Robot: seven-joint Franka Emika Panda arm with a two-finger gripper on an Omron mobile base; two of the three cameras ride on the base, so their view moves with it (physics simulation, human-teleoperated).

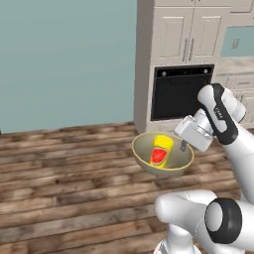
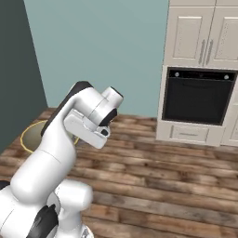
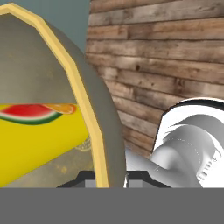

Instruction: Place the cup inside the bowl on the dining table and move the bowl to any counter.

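The cup [image 1: 160, 152] lies tipped inside the bowl [image 1: 144, 153], its red patch facing out toward the left base camera. The bowl hangs in the air above the wooden floor [image 1: 64, 173], tilted, with its right rim at the gripper [image 1: 183, 146]. In the hand view the bowl's yellow rim [image 3: 89, 118] runs down between the fingertips at the bottom edge, so the gripper looks closed on that rim, one finger inside and one outside; the tips themselves are mostly cut off there. The cup [image 3: 39, 135] fills the bowl's inside at the left of that view, with a watermelon picture on its side.

In the right base view the arm's own links cover most of the bowl [image 2: 29, 135]; a slice of rim and wall shows at the left, and the cup is hidden.

Beyond stand a cream cabinet column with a black oven [image 1: 179, 92] and a teal wall [image 1: 64, 59]. At the far right a strip of countertop [image 1: 237, 64] sits under a wall outlet [image 1: 235, 43].
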